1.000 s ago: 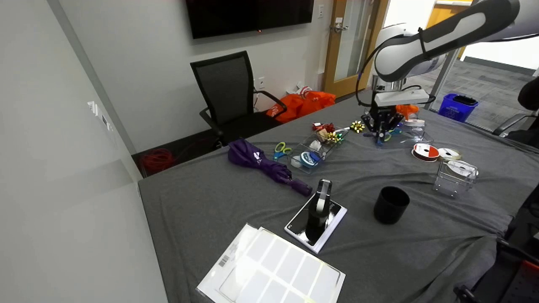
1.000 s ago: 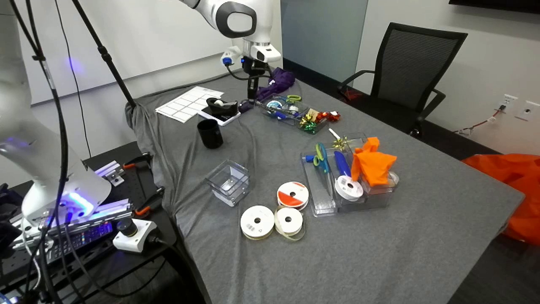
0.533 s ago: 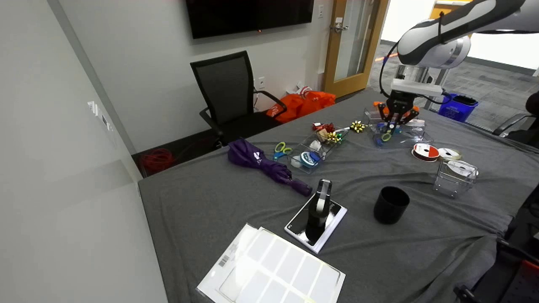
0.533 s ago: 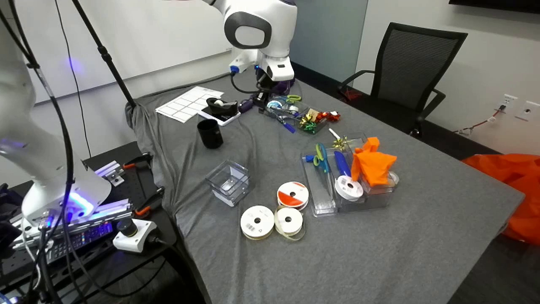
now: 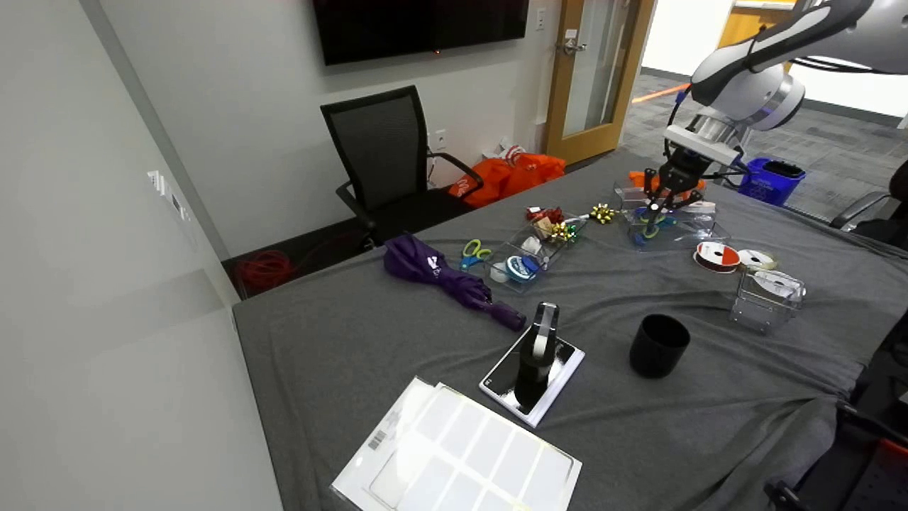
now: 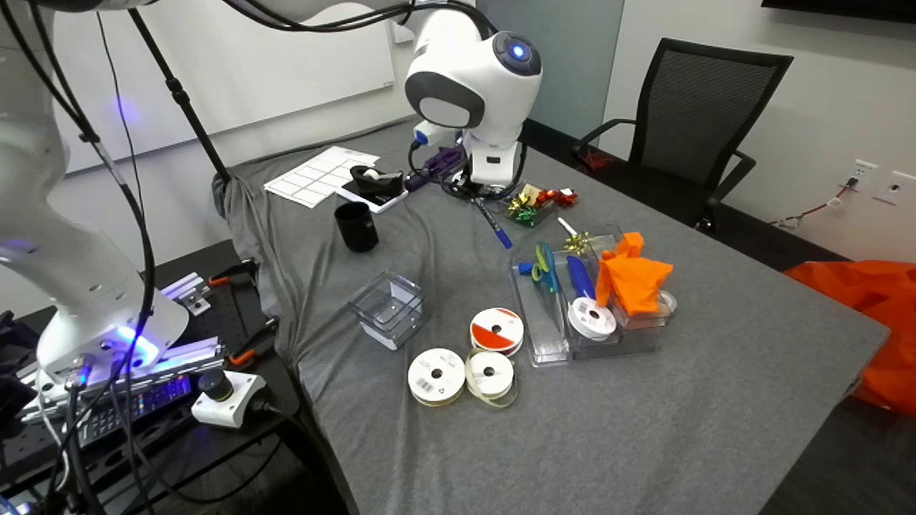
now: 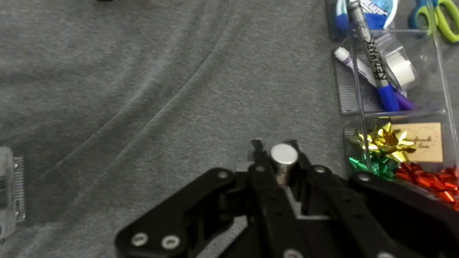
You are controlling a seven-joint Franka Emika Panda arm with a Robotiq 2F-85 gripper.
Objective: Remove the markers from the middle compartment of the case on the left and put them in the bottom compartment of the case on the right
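Gripper [image 7: 275,152]: pinching a marker [image 7: 284,156] near wrist view's centre
White marker [image 7: 365,72]: middle compartment [image 7: 348,96] of case [image 7: 444,84], upper right
Blue-capped marker [image 7: 374,57]: across a divider [image 7: 412,31]

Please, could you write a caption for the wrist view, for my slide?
The gripper holds a silver-ended marker above grey cloth; nearby, a clear case holds bows and more markers.

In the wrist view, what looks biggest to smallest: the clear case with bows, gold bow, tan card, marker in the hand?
1. Clear case, partly out of frame.
2. Gold bow, tan card: too alike to rank.
3. Marker in the hand, seen nearly end-on.
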